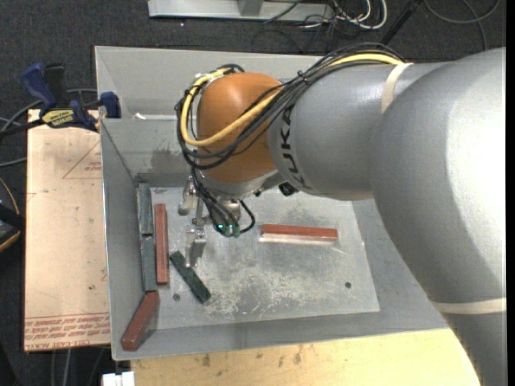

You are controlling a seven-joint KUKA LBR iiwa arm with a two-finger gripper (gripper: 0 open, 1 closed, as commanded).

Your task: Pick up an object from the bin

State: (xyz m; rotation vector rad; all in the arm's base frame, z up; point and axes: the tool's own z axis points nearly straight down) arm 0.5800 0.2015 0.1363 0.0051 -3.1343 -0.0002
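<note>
Though its grip is unclear, the claw (195, 248) sits beside a dark bar (191, 280), bare floor (306, 280) rightward.

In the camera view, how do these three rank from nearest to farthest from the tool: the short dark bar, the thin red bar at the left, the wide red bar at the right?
1. Short dark bar: just below the tool.
2. Thin red bar: to its left, beside the long grey bar.
3. Wide red bar: to the right, farthest.
</note>
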